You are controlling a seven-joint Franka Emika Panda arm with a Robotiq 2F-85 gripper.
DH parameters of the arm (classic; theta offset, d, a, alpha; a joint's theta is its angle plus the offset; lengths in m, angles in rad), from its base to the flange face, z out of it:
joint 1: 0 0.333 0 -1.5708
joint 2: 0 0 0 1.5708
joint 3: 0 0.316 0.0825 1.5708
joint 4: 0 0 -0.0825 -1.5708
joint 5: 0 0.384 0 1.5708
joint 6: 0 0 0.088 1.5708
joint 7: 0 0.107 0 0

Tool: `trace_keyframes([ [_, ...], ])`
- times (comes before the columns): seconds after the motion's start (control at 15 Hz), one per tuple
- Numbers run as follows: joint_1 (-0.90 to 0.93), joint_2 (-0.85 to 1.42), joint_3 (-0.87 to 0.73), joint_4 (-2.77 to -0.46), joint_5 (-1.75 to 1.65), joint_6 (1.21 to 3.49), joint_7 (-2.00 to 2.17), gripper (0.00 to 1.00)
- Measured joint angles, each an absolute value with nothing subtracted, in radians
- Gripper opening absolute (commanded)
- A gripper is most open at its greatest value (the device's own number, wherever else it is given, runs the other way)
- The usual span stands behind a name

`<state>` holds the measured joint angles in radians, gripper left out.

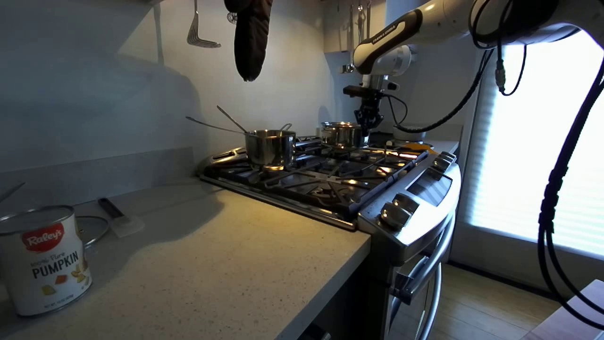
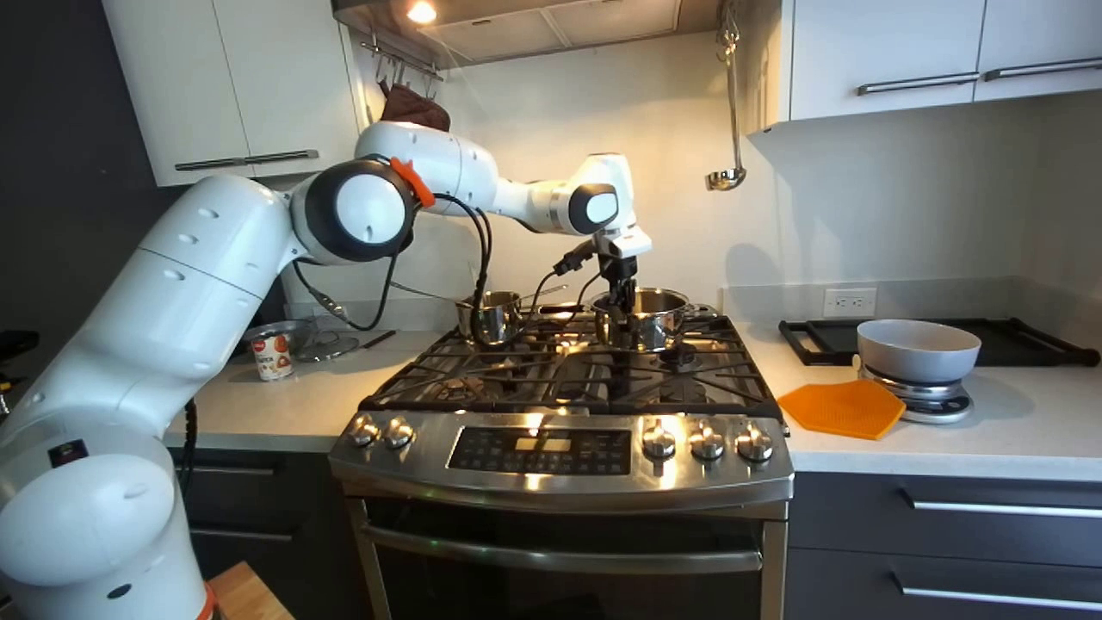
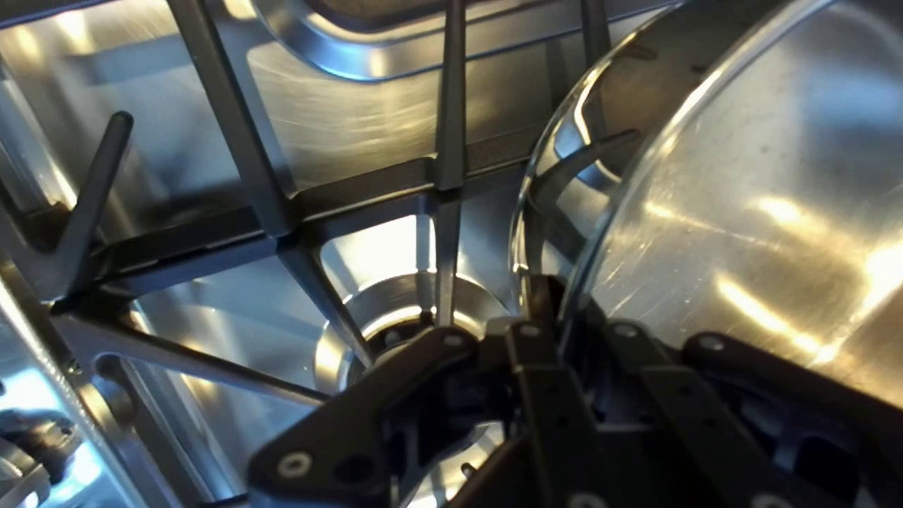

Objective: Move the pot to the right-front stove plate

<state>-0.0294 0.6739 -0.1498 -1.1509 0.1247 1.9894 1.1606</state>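
The wide steel pot [image 1: 340, 134] stands on the back right of the stove in both exterior views [image 2: 659, 330]. It looks level and sits on the grates. In the wrist view its shiny inside [image 3: 762, 176] fills the right side. My gripper [image 2: 622, 317] points down at the pot's near left rim. In the wrist view the gripper [image 3: 568, 303] straddles the pot wall, one finger outside and one inside, both close against it. The right-front stove plate [image 2: 684, 392] has nothing on it. The far pot handle is partly visible; fingertip contact is dark and blurred.
A smaller steel pot [image 1: 271, 148] with utensils stands at the back left of the stove [image 2: 491, 319]. Black grates [image 3: 282, 212] cover the stovetop. A pumpkin can [image 1: 47, 264] is on the left counter. An orange mat [image 2: 839, 409] and white bowl [image 2: 919, 351] lie right.
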Motion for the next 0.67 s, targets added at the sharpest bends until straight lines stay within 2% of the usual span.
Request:
trace_keyframes([
  [0.67,-0.023,0.756,-0.134,-1.043,0.127,2.058,1.307,0.02],
])
